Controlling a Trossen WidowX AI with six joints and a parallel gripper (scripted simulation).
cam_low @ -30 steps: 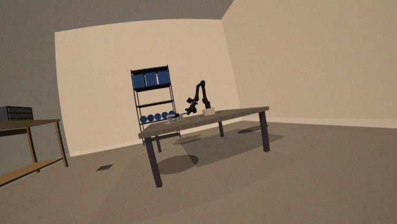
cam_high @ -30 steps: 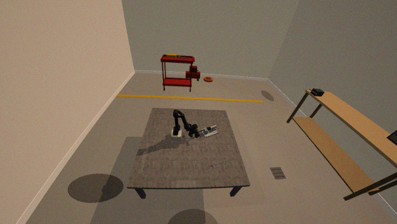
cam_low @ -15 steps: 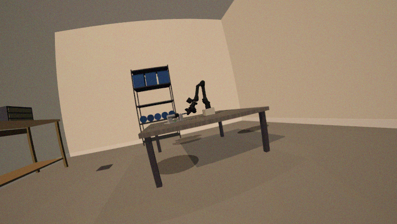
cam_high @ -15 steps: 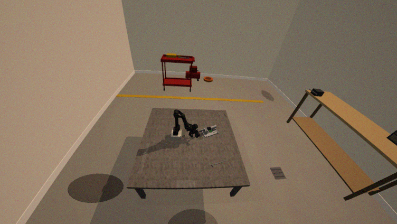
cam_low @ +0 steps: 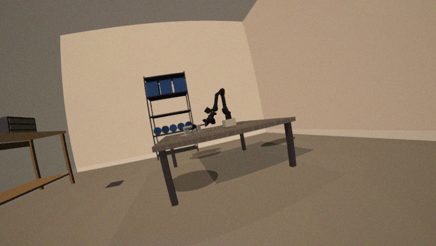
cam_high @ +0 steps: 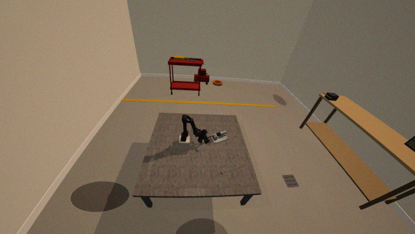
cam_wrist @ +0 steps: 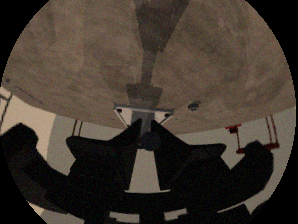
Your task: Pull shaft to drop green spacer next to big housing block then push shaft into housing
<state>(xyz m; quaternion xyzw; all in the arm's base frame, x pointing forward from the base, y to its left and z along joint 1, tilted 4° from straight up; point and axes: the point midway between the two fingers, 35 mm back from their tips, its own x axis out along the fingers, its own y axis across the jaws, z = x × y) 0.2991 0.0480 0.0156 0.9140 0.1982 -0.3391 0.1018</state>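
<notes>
My gripper [cam_high: 207,137] [cam_low: 204,123] [cam_wrist: 145,121] is shut on the shaft, level with it at the end away from the housing. The shaft's dark round end [cam_wrist: 150,141] shows between the fingers; its grey rod [cam_low: 201,124] runs toward the fixture. The fixture's pale base plate [cam_high: 221,140] lies on the table [cam_high: 189,174]. The housing block [cam_high: 223,132] [cam_low: 186,129] is at its far end. A black piece [cam_high: 218,134] sits on the shaft line beside it. A green spot [cam_high: 219,137] [cam_low: 191,132], seemingly the green spacer, is low under the shaft line. Other spacers are too small to tell apart.
My arm's white base block [cam_high: 184,141] [cam_low: 229,122] stands to the left of the gripper in the top view. A thin tool [cam_high: 229,170] lies toward the table's front. A small round grey item [cam_wrist: 193,106] lies beside the fixture in the wrist view.
</notes>
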